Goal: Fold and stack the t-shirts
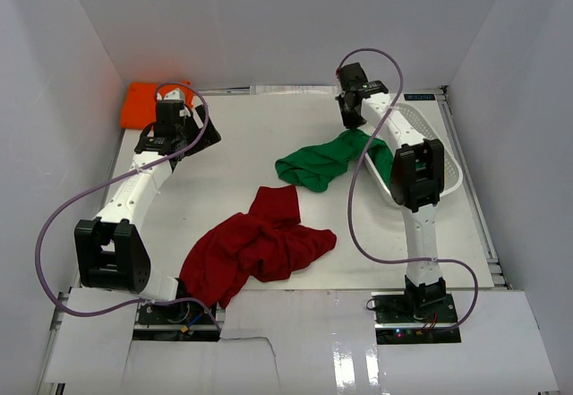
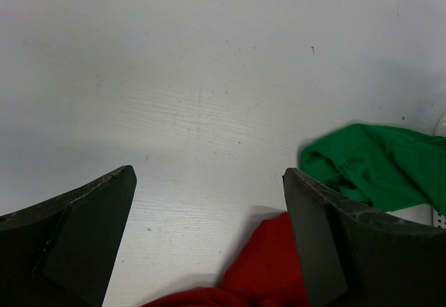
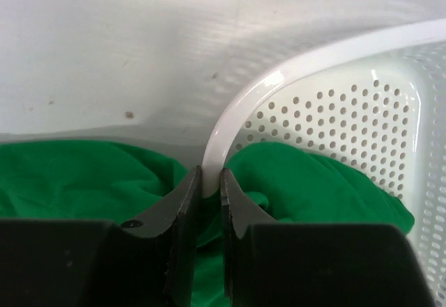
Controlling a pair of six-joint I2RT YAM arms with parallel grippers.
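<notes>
A red t-shirt [image 1: 255, 250], green t-shirt [image 1: 320, 164], orange t-shirt [image 1: 145, 104], white basket [image 1: 428, 124].

White desk [image 1: 233, 144], kinda scuffed up close. Dark red t-shirt [image 1: 255, 247] is crumpled in a heap toward the near edge, roughly in the middle. Green t-shirt [image 1: 322, 164] lies bunched further back and to the right, one end on the desk and the other draped over the rim of a white perforated basket [image 1: 448, 167] sitting on the right side. Orange t-shirt [image 1: 143, 104] is tucked in the far left corner, well apart from the others
</notes>
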